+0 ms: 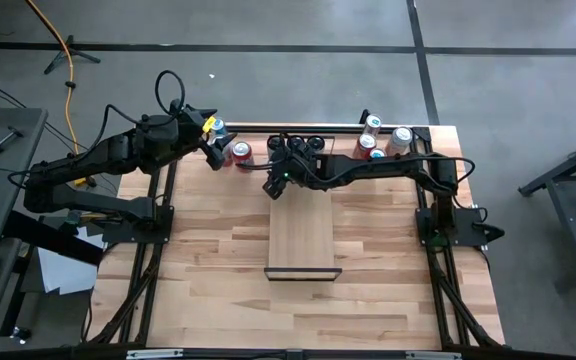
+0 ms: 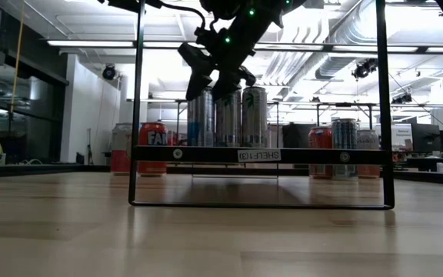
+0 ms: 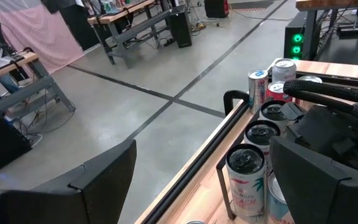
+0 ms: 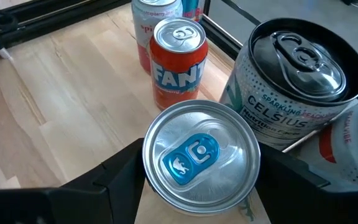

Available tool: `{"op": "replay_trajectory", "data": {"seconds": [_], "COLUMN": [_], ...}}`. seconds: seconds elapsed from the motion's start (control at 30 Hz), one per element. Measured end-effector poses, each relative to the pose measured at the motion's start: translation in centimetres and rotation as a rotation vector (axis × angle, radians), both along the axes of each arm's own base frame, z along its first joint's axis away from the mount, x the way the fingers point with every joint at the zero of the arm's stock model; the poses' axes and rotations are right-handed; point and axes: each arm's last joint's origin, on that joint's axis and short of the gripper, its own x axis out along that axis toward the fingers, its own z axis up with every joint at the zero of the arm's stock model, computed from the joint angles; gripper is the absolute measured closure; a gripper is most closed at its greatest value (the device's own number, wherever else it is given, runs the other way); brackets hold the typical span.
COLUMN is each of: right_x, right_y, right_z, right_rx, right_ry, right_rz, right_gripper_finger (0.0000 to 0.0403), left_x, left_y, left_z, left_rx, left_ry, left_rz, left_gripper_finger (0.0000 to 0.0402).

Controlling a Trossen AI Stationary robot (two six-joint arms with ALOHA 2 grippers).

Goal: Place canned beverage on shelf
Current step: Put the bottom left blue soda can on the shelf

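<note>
The shelf [image 1: 303, 235] [image 2: 283, 155] is a pale plank in a thin dark frame at the table's middle. Three tall cans stand in a row at its far end. My right gripper [image 1: 274, 183] [image 2: 210, 86] [image 4: 201, 186] is over a silver canned beverage with a blue tab [image 4: 201, 158] [image 2: 201, 119], just in front of the leftmost one, and is shut on it. Beside that can stand a Celsius can [image 4: 297, 81] [image 2: 228, 117] and another can [image 2: 254, 115]. My left gripper [image 1: 211, 155] [image 3: 210, 186] hangs open over the table's far left, with nothing between its fingers. My right gripper pinches the blue-tabbed can's upper wall just under the rim [image 4: 149, 174], one finger on each side. The fingers [image 2: 197, 77] slant down from the table's far right. The can stands upright with its bottom on the shelf plank.
An orange Fanta can [image 1: 240, 153] [image 4: 179, 62] and another can [image 1: 218, 128] stand on the table at the far left, near my left gripper. Several cans [image 1: 380, 140] stand at the far right. The shelf's near half [image 1: 303, 250] is bare plank.
</note>
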Motion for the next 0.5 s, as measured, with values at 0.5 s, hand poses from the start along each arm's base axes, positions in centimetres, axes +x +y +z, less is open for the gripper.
{"op": "replay_trajectory", "data": {"seconds": [0.5], "right_x": [0.05], "right_y": [-0.05], "right_z": [0.06], "right_rx": [-0.012], "right_ry": [-0.01], "right_rz": [-0.01], "right_gripper_finger": [0.0148], "left_x": [0.0], "left_y": [0.0], "left_z": [0.0], "left_rx": [0.0], "left_ry": [0.0], "left_rz": [0.0], "left_gripper_finger": [0.0076]}}
